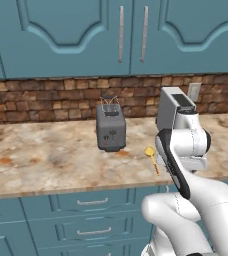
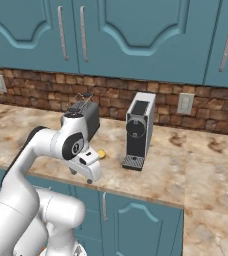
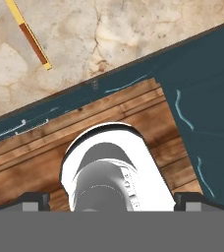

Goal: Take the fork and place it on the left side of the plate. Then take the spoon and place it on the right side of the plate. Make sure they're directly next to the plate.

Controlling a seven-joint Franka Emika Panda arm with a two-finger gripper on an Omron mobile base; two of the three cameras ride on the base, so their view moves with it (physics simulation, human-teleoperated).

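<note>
Nearest the lens in the left base view, the white arm (image 1: 186, 210) rises and folds forward over the front edge of the surface (image 1: 46, 155). Beyond it, the spoon (image 1: 151, 156) lies flat on the bare stone, ahead of the tool and close to the front edge. The spoon has a yellow-gold rounded bowl and a thin orange handle, and the handle runs back toward the robot. A grey toaster (image 1: 111, 128) stands just beyond the spoon and to its left. A coffee machine (image 1: 174, 107) stands beyond the spoon to the right, partly behind the arm.

In the right base view, the tool (image 2: 89, 176) hangs pointing down, over the front edge of the surface. The spoon bowl shows as a yellow spot just beyond the tool, with the toaster behind it and the coffee machine to the right.

In the hand view, the tool (image 3: 112, 202) looks straight down past the surface edge to the drawer fronts (image 3: 202, 98) and the wooden floor (image 3: 114, 110). Its fingertips (image 3: 33, 201) stand wide apart with nothing between them, so the tool is released. A slim yellow-and-brown handle ends near the edge, ahead of the tool; we judge it to be the spoon's.

We judge that the task is at an early stage. The spoon is ungrasped and lies on bare stone, so its placement remains outstanding. The fork placement cannot be confirmed.
</note>
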